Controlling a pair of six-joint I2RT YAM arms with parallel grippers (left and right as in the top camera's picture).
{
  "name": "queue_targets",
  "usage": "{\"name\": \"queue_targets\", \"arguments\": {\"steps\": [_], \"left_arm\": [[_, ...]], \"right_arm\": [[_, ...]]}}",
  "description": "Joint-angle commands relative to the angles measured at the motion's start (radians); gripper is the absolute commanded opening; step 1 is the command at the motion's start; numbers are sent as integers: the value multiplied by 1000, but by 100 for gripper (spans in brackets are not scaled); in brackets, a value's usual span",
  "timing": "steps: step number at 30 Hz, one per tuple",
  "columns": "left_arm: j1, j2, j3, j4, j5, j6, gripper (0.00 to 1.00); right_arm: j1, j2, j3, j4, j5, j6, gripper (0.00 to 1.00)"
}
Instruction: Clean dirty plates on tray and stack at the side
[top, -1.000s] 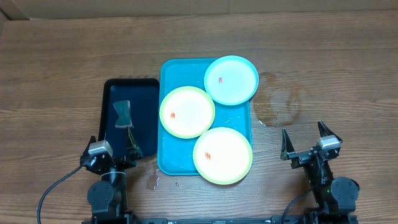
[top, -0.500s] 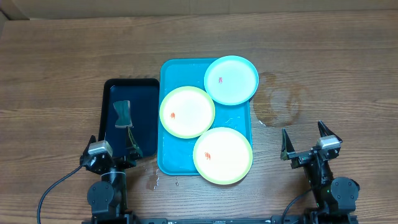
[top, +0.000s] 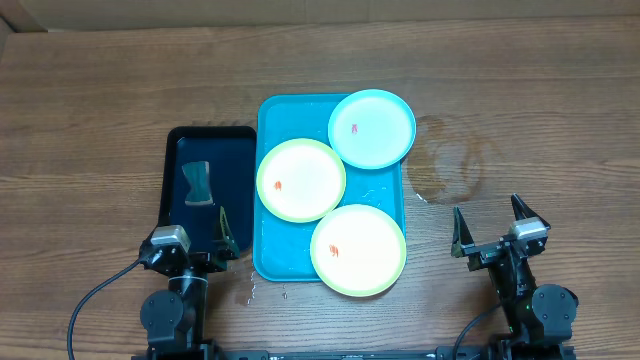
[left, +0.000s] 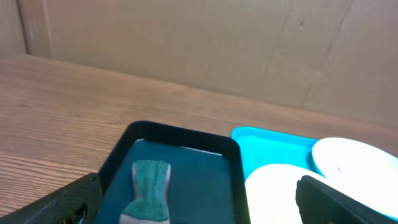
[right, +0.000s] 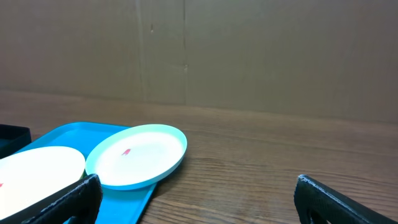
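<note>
Spread wide and holding nothing, the left claw sat at the near edge of the table, its fingers pointing over the near end of the black tray; that put it close to the green sponge lying untouched inside, probably the tool meant for the wiping; just beside the black tray lay the blue tray, wet in its bare patches; all three plates rested flat on it, so by the look of it none had been cleaned or stacked yet; one yellow-green plate lay at the left with an orange smear; a second yellow-green plate lay at the near end with a larger smear; the cyan plate sat at the far right corner, overhanging the rim, with a small red mark; past it the wood showed a damp patch, and that free side seemed the likely place for the stack; the right claw, likewise spread and empty, stood well apart from the tray over bare wood.
</note>
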Motion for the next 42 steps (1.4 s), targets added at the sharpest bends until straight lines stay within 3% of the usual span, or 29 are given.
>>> {"name": "queue_targets", "arguments": {"steps": [1,42], "left_arm": [[-7,-8,9,-3,68,-56,100],[-6,-7,14,-29,77,-85,100]], "right_arm": [[-1,-9,-11,5,2,2,100],[-1,-9,-11,6,1,2,100]]}}
